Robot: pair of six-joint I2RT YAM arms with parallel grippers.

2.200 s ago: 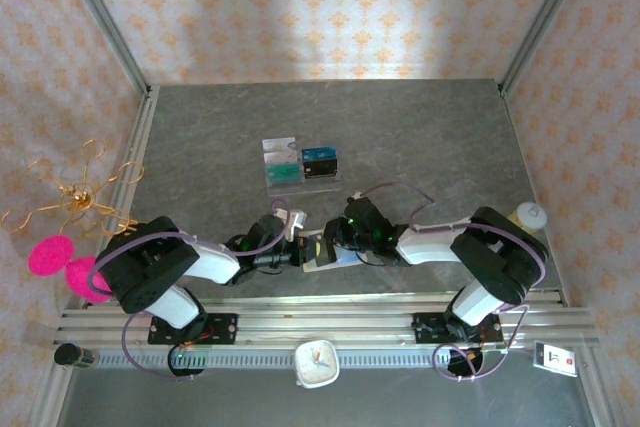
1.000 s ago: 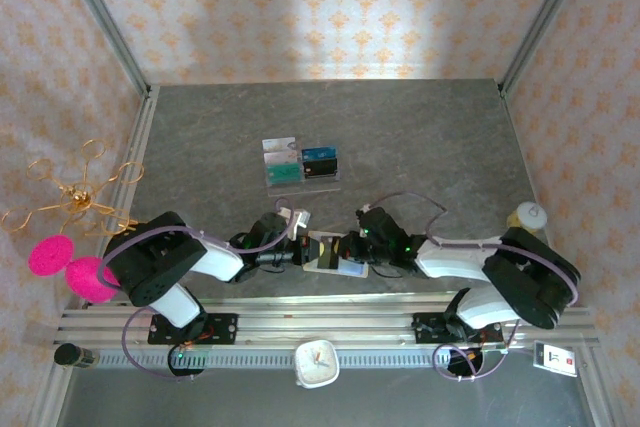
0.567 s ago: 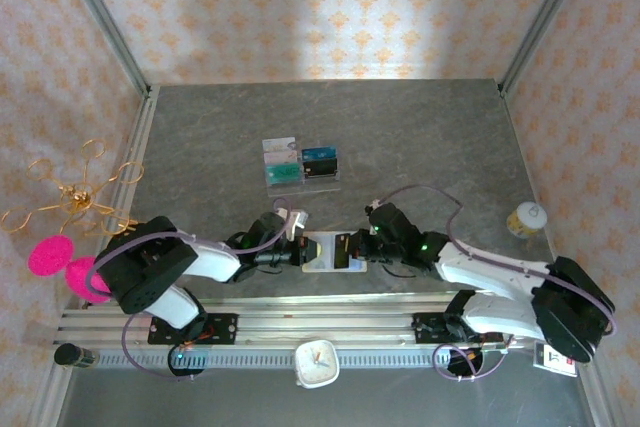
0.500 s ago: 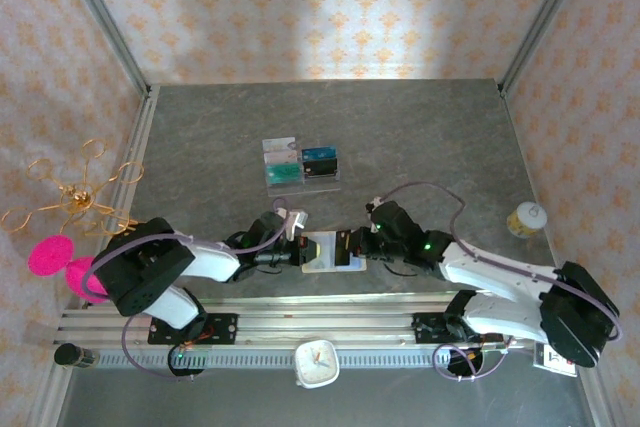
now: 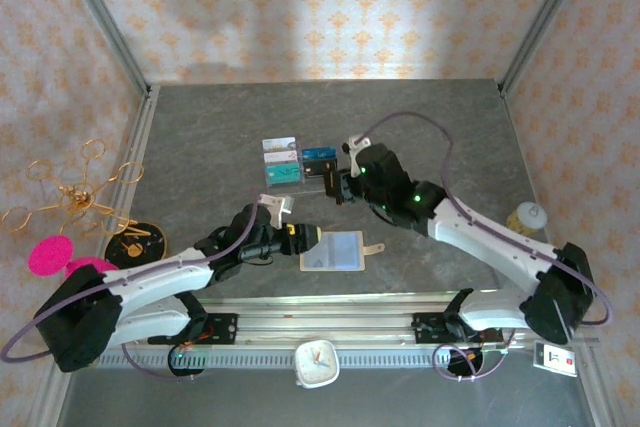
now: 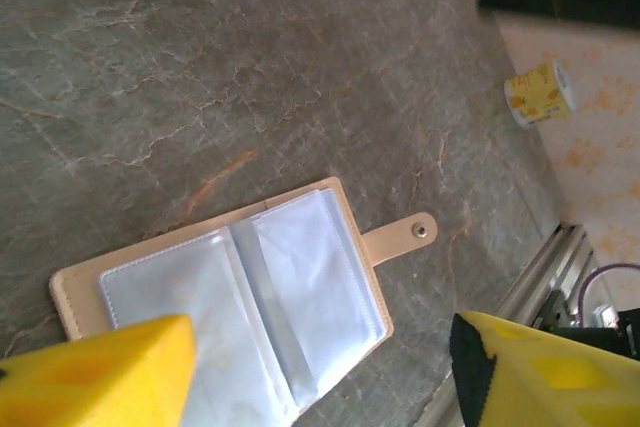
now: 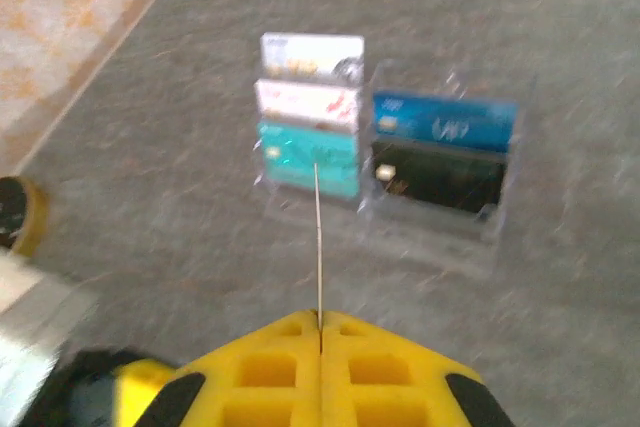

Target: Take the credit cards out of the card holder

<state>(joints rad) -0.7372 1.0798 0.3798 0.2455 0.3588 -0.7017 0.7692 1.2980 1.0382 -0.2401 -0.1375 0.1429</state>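
- Grey, marbled surface [image 5: 430,127] runs between walls papered in an orange pattern, with both arms reaching across it.
- Left fingers [image 6: 110,367] stand wide apart and hold nothing. The yellow pads sit at either side of the wrist view.
- Card holder [image 6: 225,292] lies flat on the surface beneath and between the left fingers, apart from both pads. It is opened out, with its clear sleeves and pale blue-grey lining facing up.
- Its snap tab [image 6: 405,237] sticks out toward the right-hand pad.
- From above, the card holder sits just beyond the left fingertips and well apart from the right fingers [image 7: 290,357].
- Right fingers are pressed together on one credit card [image 7: 318,237], seen edge-on as a thin pale line rising straight out from the tips.
- Clear tray [image 7: 480,237] stands just past the far end of that held card. I cannot tell whether card and tray touch.
- Other credit cards [image 7: 308,152] stand in the tray: white, white-and-pink and teal on one side, blue and dark on the other.
- Small yellow-and-white cup [image 6: 538,92] stands far out beyond the left fingers.
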